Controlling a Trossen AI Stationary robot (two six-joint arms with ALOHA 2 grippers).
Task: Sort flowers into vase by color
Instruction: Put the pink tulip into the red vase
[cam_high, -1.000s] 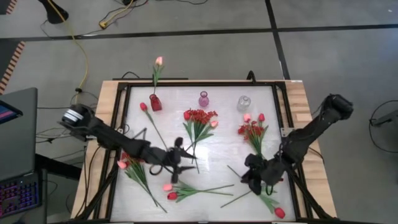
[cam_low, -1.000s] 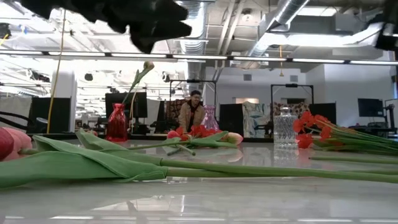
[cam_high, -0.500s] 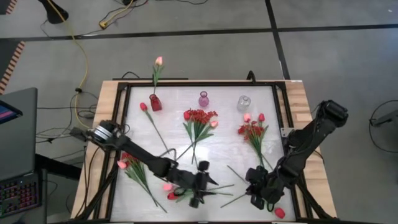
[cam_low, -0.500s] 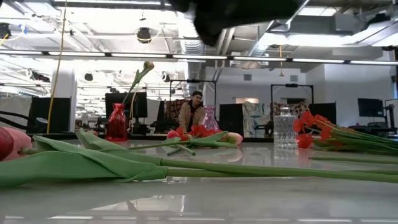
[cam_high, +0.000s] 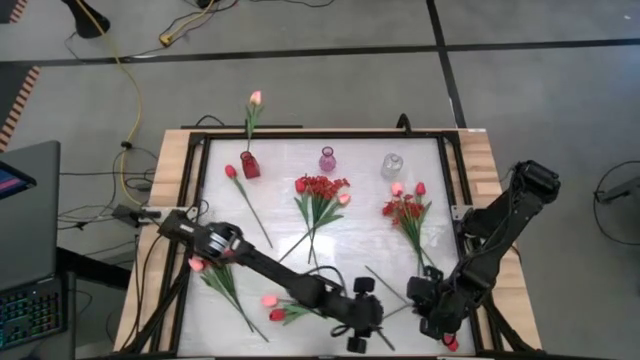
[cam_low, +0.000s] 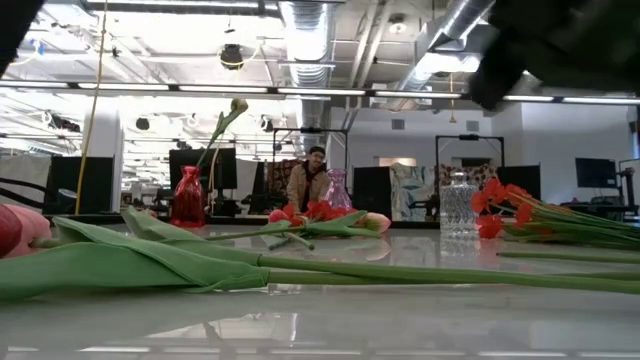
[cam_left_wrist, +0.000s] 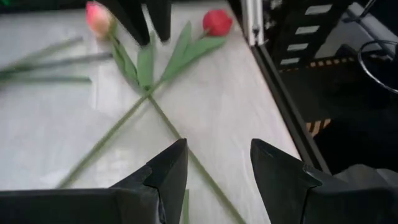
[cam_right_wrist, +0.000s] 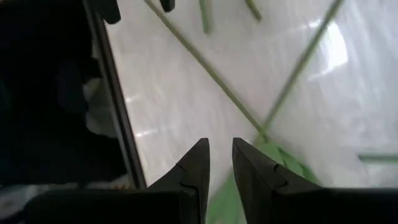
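Pale pink and red flowers lie scattered over the white desk (cam_high: 350, 235): a red spray (cam_high: 320, 187) near centre, another bunch (cam_high: 405, 210) toward 3 o'clock, loose tulips (cam_high: 275, 308) toward 7 o'clock. One pink tulip (cam_high: 255, 98) already stands in the red vase (cam_high: 250, 165) at 11 o'clock, with the pink vase (cam_high: 328, 159) and clear vase (cam_high: 393, 165) beside it along 12 o'clock.

Both arms crowd the 5 o'clock corner. The left claw (cam_left_wrist: 214, 163) hangs released over crossed stems (cam_left_wrist: 149, 102), holding nothing. The right claw (cam_right_wrist: 219, 155), narrowed but empty, hovers over a green stem (cam_right_wrist: 205, 65) close to the desk's frame.

Risks, as I judge them: the arms work close together and could collide; crossed stems may come up two at once; a thin stem lying flat could slip from the fingers, or a claw could strike the frame.
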